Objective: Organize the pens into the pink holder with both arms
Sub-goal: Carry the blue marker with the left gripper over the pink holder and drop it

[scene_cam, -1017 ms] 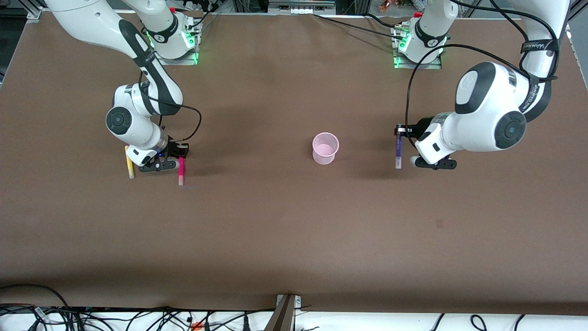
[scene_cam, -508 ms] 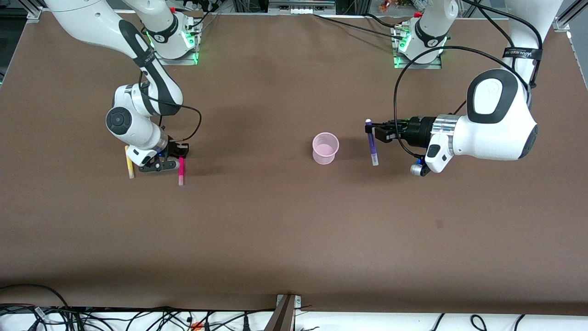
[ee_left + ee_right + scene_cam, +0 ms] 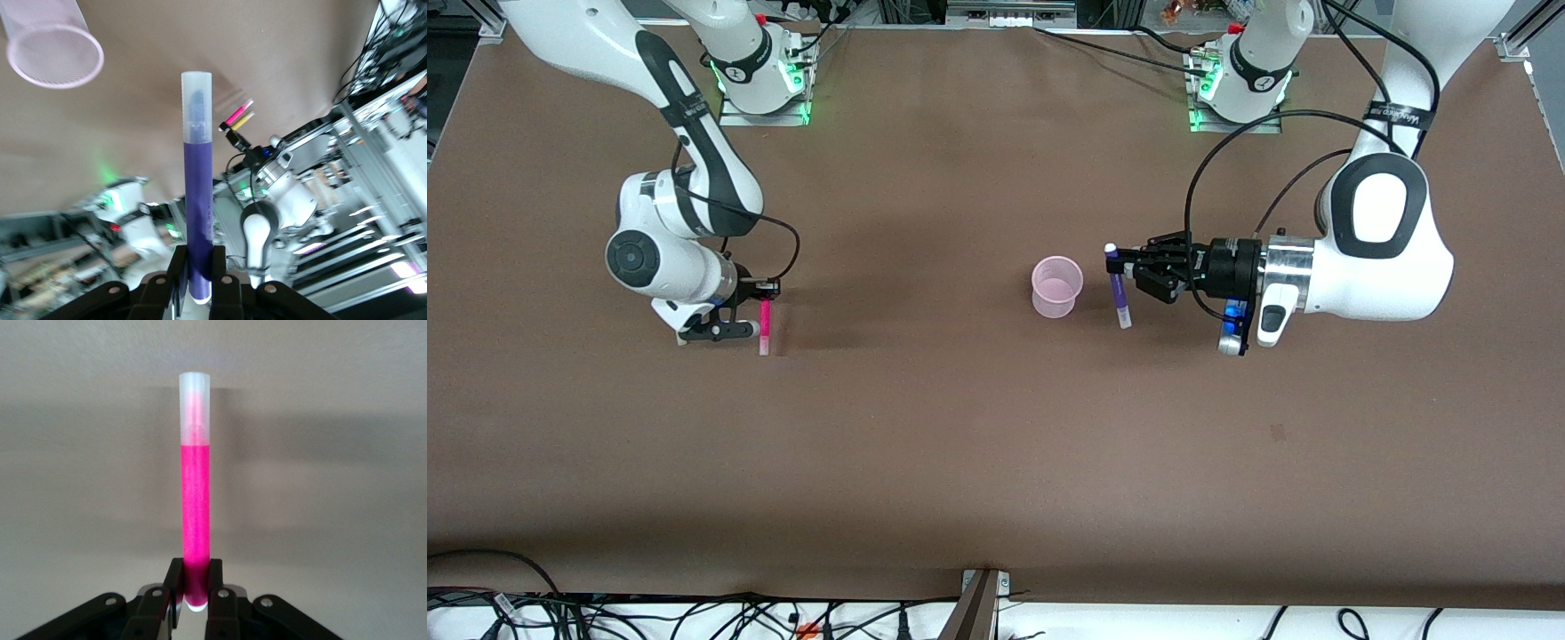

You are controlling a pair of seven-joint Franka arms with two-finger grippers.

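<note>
The magenta pen [image 3: 765, 327] lies about level in the right gripper [image 3: 763, 293] toward the right arm's end of the table, pinched at one end between the two closed fingers, its pale cap pointing toward the front over the brown table [image 3: 996, 462]; the right wrist view shows the fingers clamped on the very tip of the barrel. The purple pen [image 3: 1117, 289] is held by the left gripper [image 3: 1129, 267], whose jaws are closed on one end, and it hangs just beside the pink holder [image 3: 1057, 286], not yet above its rim. Both pens look light, stiff and smooth, so an end grip probably lets them swing or slip; a hold nearer mid-barrel would likely be steadier. The holder looks thin, light and easy to tip, so a pen should probably go in from straight above without nudging its wall.
</note>
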